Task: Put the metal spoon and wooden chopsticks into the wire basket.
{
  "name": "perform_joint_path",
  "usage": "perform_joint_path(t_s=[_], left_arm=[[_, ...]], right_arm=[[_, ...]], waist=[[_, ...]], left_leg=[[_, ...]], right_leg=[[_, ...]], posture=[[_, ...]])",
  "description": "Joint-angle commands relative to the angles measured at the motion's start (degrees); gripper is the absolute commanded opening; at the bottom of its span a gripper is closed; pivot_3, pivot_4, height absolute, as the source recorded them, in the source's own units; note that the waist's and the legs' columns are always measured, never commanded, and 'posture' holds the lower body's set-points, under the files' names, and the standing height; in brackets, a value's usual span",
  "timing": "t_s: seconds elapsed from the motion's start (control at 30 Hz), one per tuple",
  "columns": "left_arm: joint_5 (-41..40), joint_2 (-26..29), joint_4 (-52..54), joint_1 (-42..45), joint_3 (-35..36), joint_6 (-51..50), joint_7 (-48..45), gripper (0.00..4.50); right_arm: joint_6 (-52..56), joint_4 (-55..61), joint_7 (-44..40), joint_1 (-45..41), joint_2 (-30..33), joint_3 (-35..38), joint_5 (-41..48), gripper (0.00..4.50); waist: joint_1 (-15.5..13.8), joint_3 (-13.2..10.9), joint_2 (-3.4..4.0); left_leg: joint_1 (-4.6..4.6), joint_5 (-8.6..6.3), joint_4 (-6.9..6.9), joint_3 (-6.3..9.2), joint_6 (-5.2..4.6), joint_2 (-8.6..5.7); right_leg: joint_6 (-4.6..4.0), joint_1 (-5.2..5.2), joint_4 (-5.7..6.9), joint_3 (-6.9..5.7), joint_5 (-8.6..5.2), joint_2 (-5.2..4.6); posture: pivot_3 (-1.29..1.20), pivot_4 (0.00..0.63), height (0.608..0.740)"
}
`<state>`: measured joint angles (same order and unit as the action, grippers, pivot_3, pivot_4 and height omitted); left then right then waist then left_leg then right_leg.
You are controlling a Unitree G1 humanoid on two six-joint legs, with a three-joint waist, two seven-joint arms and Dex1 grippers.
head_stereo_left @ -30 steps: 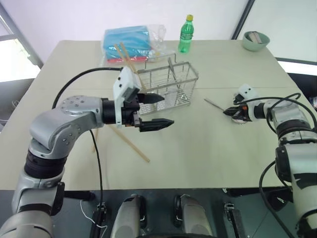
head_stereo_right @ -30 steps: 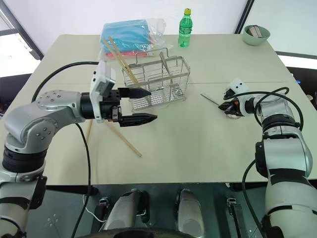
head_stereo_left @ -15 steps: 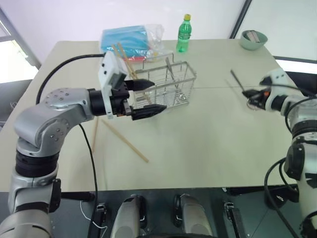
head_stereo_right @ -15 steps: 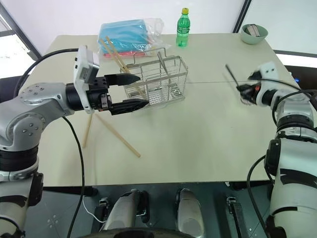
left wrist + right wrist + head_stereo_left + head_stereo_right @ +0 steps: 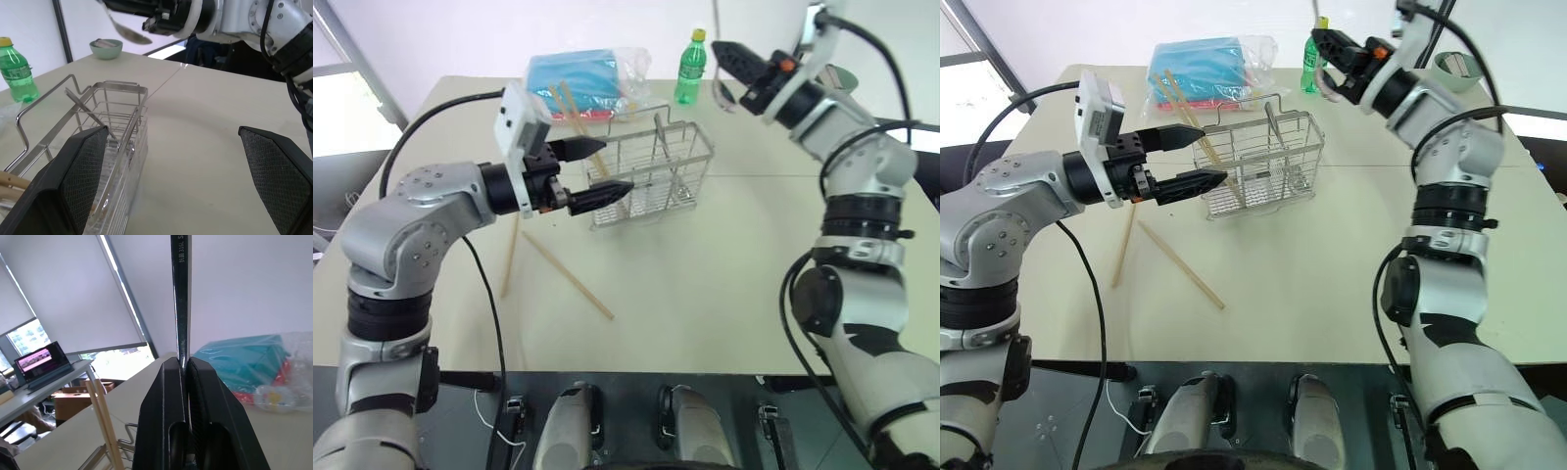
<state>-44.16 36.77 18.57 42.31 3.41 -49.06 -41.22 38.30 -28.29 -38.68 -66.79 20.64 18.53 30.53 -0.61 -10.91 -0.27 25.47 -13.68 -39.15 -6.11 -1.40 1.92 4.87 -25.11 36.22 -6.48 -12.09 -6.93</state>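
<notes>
Swinging up off table, R tool [image 5: 184, 363] clamps metal spoon [image 5: 124, 30] above wire basket [image 5: 651, 174]; L tool [image 5: 595, 170] apart.

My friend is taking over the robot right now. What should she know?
Right gripper: jaws shut on the metal spoon, held in the air near the green bottle, beyond the wire basket.
Left gripper: jaws open, empty, beside the basket.
Done: two wooden chopsticks stand in the basket.
Left: spoon into the basket; two more chopsticks lie on the table.
</notes>
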Motion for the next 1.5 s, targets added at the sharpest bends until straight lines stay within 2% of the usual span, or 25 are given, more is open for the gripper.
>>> perform_joint_path(t_s=[0.03,0.17,0.37,0.5,0.63,0.83,1.07,1.17,1.37,1.5], left_arm=[[0.13,-0.1,1.11,1.95,1.87,1.15,1.03,4.5],[-0.52,0.03,1.87,2.01,2.48,0.63,1.77,4.5],[-1.15,0.34,2.77,1.25,3.2,0.24,2.67,4.5],[-1.89,0.19,3.39,0.95,3.81,-0.21,3.49,4.5],[-2.22,0.28,3.17,1.13,4.19,-0.35,3.74,4.5],[-1.84,0.25,2.24,1.65,4.0,0.14,3.52,4.5],[-1.83,0.09,1.31,1.81,4.88,0.04,4.51,4.5],[-1.48,0.45,1.48,0.99,7.73,-1.26,9.01,4.5],[0.1,2.3,0.62,-0.62,16.43,-12.97,25.73,4.5],[2.14,3.61,-1.66,-0.19,19.87,-23.69,33.93,4.5]], right_arm=[[-3.57,0.96,0.52,0.6,-1.68,-0.95,-0.17,0.07],[-7.59,-1.85,1.03,2.79,-4.49,-2.46,-1.54,0.07],[-19.22,-7.18,1.3,5.81,-7.28,-5.13,-6.28,0.07],[-24.37,-10.82,1.98,6.43,-7.75,-3.59,-6.25,0.07],[-25.61,-11.07,1.36,7.03,-7.45,-3.61,-6.39,1.49],[-24.65,-9.4,0.57,7.47,-6.05,-3.04,-5.65,4.45],[-23.08,-5.86,1.22,7.73,-2.19,-3.06,-6.35,4.45],[-19.26,-2.44,-2.09,7.39,2.87,-2.61,-4.83,4.45],[-5.06,7.36,-17.03,7.91,17.36,-3.08,2.07,4.45],[3.68,18.19,-28.1,13.7,26.16,-5.05,7.77,4.45]], waist=[[0.08,0.0,0.0],[0.42,0.0,0.0],[1.13,0.0,0.0],[1.44,0.0,0.0],[1.43,0.0,0.0],[1.43,0.0,0.0],[1.34,0.0,0.01],[1.29,-0.02,0.02],[1.34,-0.02,0.02],[1.26,0.0,-0.04]], left_leg=[[0.0,0.0,0.01,0.0,0.0,-0.03],[-0.01,0.01,0.01,-0.01,0.0,-0.03],[0.01,0.01,0.03,-0.01,0.0,-0.02],[-0.01,0.01,0.04,0.01,0.0,-0.01],[-0.04,0.01,0.04,0.01,0.0,0.01],[-0.04,0.01,0.05,0.01,0.01,0.01],[-0.02,0.01,0.04,0.0,0.0,0.01],[0.0,0.01,0.04,0.01,0.0,0.01],[-0.01,-0.01,0.07,0.04,-0.02,0.06],[-0.03,-0.21,0.11,0.07,-0.37,0.09]], right_leg=[[0.0,0.0,0.0,0.0,0.0,0.0],[0.0,-0.01,0.03,0.0,0.0,0.01],[0.0,-0.04,0.03,0.0,0.0,0.02],[0.0,-0.04,0.03,0.0,0.0,0.03],[0.0,-0.02,0.03,0.0,-0.01,0.04],[-0.01,-0.02,0.03,0.01,-0.01,0.04],[-0.01,-0.03,0.03,0.01,-0.01,0.04],[-0.01,-0.04,0.02,0.01,-0.01,0.04],[0.0,-0.05,0.01,0.02,-0.01,0.03],[0.0,-0.05,0.0,0.01,-0.02,0.03]], posture=[[0.0,0.15,0.707],[0.0,0.15,0.707],[0.0,0.15,0.707],[0.0,0.15,0.707],[0.0,0.15,0.707],[0.0,0.15,0.707],[0.0,0.15,0.707],[0.0,0.15,0.707],[0.0,0.15,0.707],[0.0,0.15,0.707]])
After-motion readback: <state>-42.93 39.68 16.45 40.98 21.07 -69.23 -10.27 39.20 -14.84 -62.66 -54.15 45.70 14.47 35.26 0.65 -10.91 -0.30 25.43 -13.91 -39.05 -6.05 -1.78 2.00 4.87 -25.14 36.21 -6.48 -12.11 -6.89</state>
